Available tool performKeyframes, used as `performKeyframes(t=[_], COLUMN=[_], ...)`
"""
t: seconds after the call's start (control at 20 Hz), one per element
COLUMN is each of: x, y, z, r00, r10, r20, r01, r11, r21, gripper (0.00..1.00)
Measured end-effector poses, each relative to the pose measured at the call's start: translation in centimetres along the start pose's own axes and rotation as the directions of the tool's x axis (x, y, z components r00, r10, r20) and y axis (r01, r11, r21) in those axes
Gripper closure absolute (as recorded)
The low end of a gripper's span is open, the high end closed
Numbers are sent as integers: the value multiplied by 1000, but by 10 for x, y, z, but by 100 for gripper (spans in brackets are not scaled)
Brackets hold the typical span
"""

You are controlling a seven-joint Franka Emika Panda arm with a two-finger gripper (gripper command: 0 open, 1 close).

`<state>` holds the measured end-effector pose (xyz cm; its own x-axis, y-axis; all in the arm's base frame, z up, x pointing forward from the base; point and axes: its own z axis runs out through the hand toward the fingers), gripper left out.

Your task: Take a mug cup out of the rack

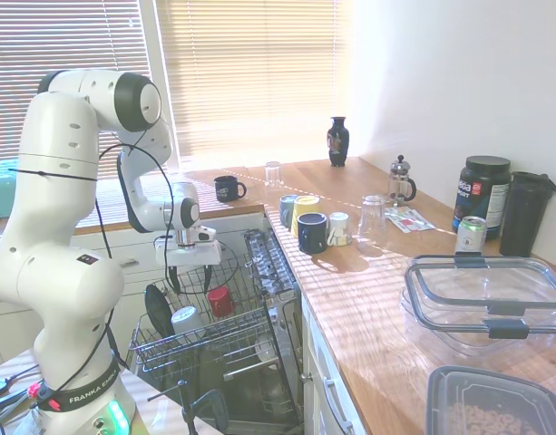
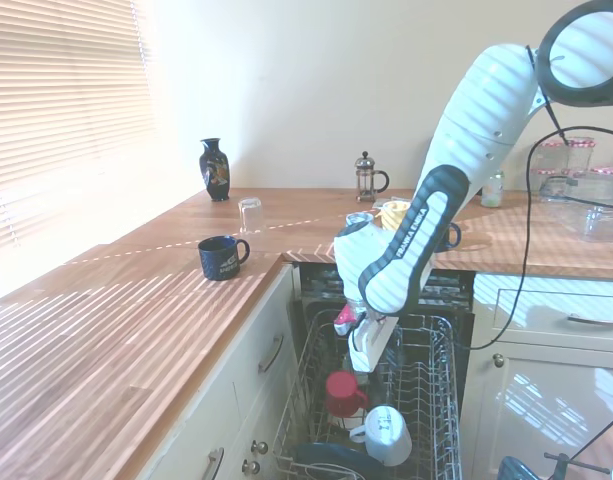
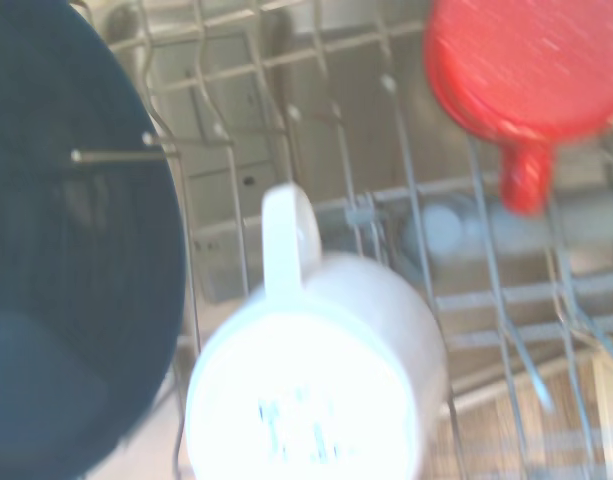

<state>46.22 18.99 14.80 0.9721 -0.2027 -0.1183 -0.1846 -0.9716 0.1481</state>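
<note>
Red mug cup [image 1: 220, 301] in rack [image 1: 259, 328], beneath gripper [image 1: 189, 268]

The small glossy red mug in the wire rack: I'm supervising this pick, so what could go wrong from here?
1. The small glossy red mug sits close beside a white ceramic mug; the descending gripper might knock the white one.
2. It stands upside down among the grey wire dishwasher rack prongs, so lifting could snag on them.
3. A dark round plate stands nearby and may get bumped.
</note>
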Motion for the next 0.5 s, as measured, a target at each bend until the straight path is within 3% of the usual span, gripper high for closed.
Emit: performKeyframes(t=[0.5], x=[43], y=[-26], z=[45], r00=[997], r10=[-77], r20=[-11], r01=[77], r11=[997], r21=[-7], gripper=[0])
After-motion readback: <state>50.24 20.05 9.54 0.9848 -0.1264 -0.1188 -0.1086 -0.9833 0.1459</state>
